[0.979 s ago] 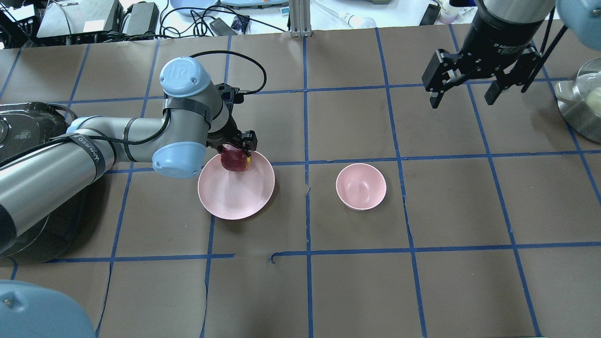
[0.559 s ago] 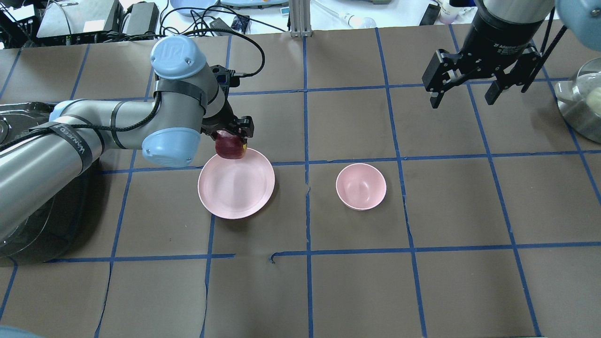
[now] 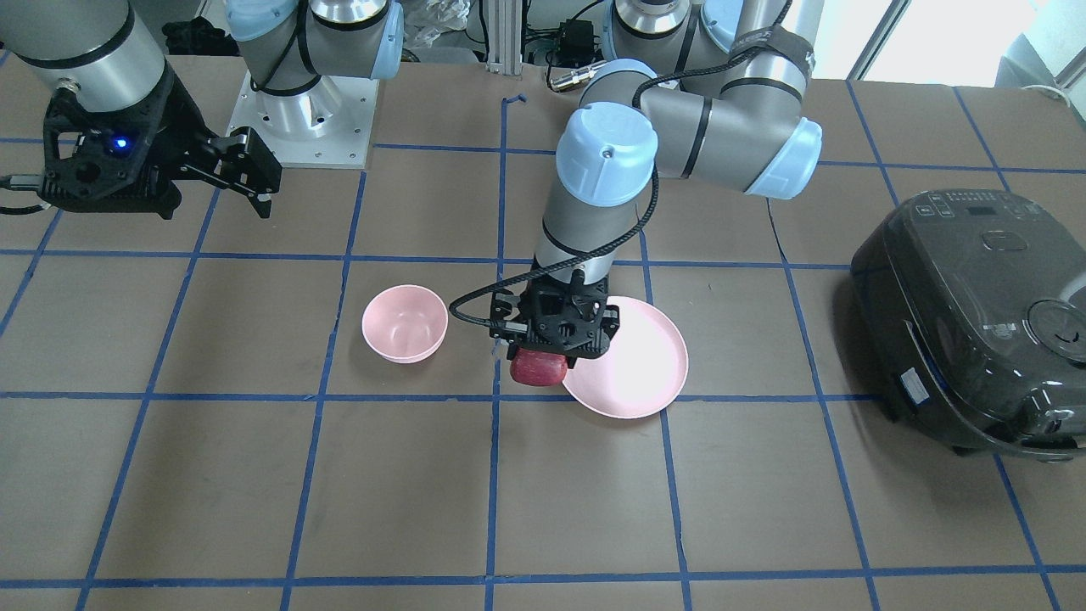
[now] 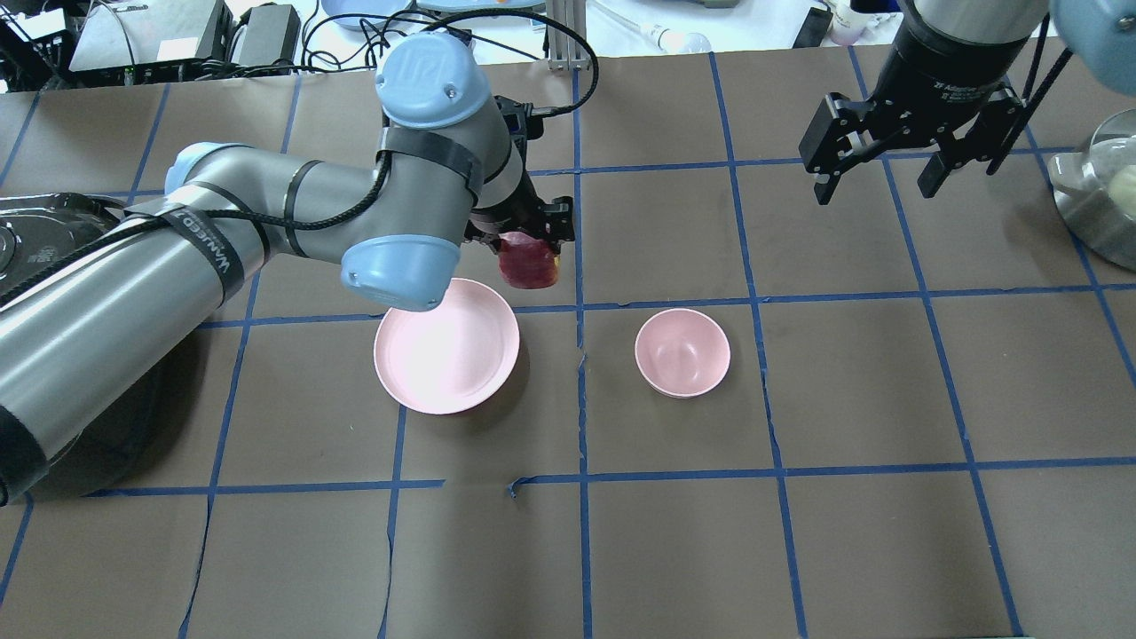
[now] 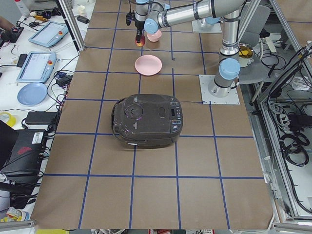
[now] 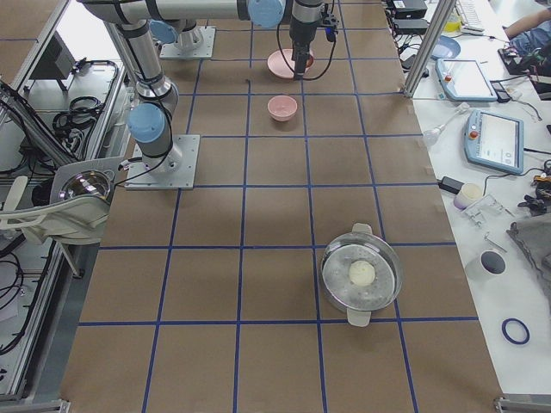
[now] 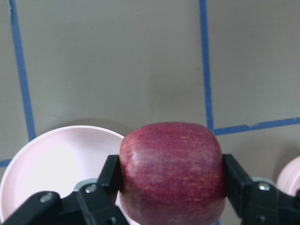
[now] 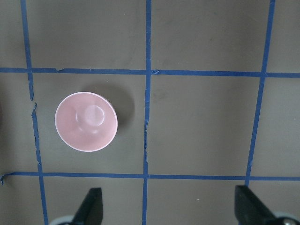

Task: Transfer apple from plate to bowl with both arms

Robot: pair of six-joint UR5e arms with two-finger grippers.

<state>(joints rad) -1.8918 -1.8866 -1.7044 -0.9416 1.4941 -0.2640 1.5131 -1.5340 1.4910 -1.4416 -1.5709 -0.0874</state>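
Note:
My left gripper [image 4: 528, 241] is shut on the dark red apple [image 4: 527, 262] and holds it in the air, beyond the plate's far right rim. The apple fills the left wrist view [image 7: 171, 171], clamped between both fingers, and shows in the front view [image 3: 538, 368]. The wide pale pink plate [image 4: 446, 359] lies empty on the table. The small deep pink bowl [image 4: 682, 352] stands empty to its right and shows in the right wrist view [image 8: 86, 122]. My right gripper [image 4: 883, 182] is open and empty, high above the table's far right.
A dark rice cooker [image 3: 976, 318] stands at the robot's left end of the table. A steel pot [image 4: 1100, 200] with a pale ball in it stands at the right end. Brown table surface with blue tape lines lies between plate and bowl.
My left gripper has lifted the apple off the plate and carried it up and to the right, toward the table's centre line. The right gripper has stayed in place.

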